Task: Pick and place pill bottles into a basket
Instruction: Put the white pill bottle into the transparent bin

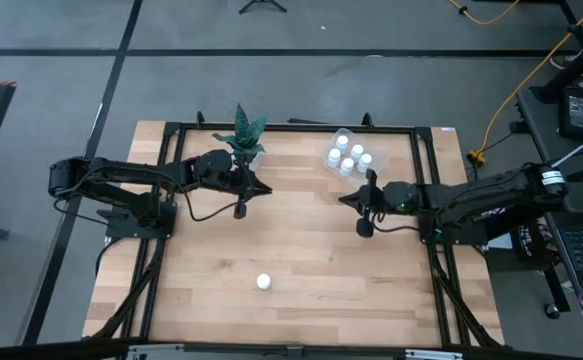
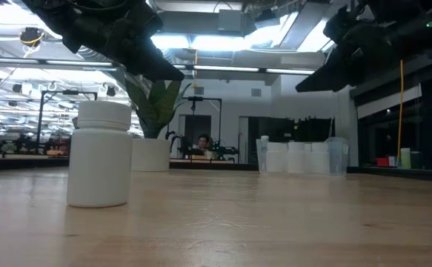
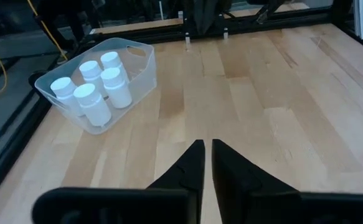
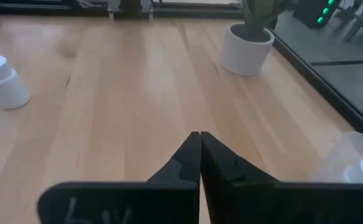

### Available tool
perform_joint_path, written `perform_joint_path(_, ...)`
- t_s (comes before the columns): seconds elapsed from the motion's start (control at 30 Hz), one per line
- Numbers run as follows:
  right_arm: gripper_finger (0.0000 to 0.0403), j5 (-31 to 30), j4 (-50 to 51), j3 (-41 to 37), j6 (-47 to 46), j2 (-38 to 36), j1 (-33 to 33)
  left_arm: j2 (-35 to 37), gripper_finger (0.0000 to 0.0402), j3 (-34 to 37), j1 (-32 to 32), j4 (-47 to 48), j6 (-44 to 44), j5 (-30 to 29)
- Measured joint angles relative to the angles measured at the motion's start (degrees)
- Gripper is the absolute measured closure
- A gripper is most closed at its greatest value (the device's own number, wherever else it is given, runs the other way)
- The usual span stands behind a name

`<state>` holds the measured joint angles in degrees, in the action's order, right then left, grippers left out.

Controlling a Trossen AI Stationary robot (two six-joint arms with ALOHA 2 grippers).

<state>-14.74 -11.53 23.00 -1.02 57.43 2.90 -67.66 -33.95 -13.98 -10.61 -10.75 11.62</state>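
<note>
End effectors both empty: right end effector (image 4: pixel 200 138) closed, left end effector (image 3: pixel 204 147) nearly closed, raised mid-counter. 5 pill bottles (image 3: pixel 100 81) stood in basket (image 3: pixel 140 52); 1 bottle (image 1: pixel 263 282) upright alone near counter's (image 1: pixel 371 290) front. Judged light, rigid, smooth; grip mid-body.

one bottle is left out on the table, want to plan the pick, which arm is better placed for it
Hard to call, slight edge to the left. The last pill bottle stands near the table's front edge, left of midway between both arms. The left tool sits marginally nearer than the right tool. Both look shut and empty. The basket, however, lies on the right arm's side.
</note>
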Motion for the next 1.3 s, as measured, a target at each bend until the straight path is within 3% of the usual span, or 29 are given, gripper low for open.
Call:
perform_joint_path(0.37,0.0397,-0.02,-1.61,-0.92,-0.26,0.07,0.0,0.0,0.0328,0.0,0.26,0.14,2.52,0.03)
perform_joint_path(0.77,0.0401,-0.02,-1.55,-0.92,-1.46,0.07,0.0,0.0,0.0179,-0.02,5.2,-1.98,-0.54,0.08)
perform_joint_path(0.9,0.0396,-0.02,-1.53,-0.92,-2.7,0.07,0.0,0.02,0.0145,-0.02,6.98,-1.85,-0.52,0.07)
perform_joint_path(1.03,0.0395,-0.02,-1.5,-0.92,-3.02,0.07,0.0,0.02,0.0135,-0.02,8.86,0.61,-1.34,0.07)
perform_joint_path(1.3,0.0398,0.0,-1.08,-0.92,-2.79,0.08,0.4,0.28,0.0135,-0.02,15.04,15.07,-1.02,0.07)
